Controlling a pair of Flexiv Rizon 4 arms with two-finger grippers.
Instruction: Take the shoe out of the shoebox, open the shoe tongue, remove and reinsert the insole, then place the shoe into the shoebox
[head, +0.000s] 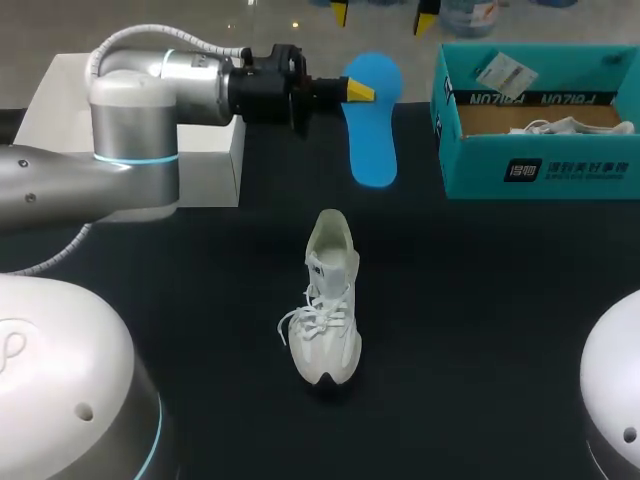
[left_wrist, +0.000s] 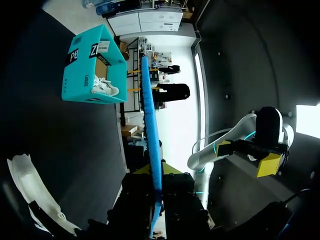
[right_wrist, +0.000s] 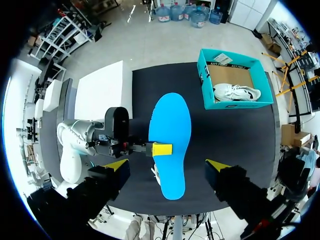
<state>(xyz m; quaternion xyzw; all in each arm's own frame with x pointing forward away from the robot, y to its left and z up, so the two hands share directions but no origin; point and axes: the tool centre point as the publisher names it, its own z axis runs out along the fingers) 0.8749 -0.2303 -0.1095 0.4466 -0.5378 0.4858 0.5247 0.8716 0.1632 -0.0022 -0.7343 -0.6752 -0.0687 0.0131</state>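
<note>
My left pincer (head: 362, 92) is pinching the blue insole (head: 372, 140) at one long edge, with a finger pressed on each face. The insole's long axis runs crosswise to the pincer, broader end pointing away from me. The white shoe (head: 328, 300) stands on the tabletop (head: 480, 300) below and nearer to me, toe toward me. The teal shoebox (head: 540, 165) sits beyond the insole. My right pincer (right_wrist: 167, 165) hangs high over the insole, fingers spread wide.

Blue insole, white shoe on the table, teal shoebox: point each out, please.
blue insole (head: 373, 142): head view, its wide middle.
white shoe (head: 322, 318): head view, its laces.
teal shoebox (head: 560, 170): head view, its front wall.
</note>
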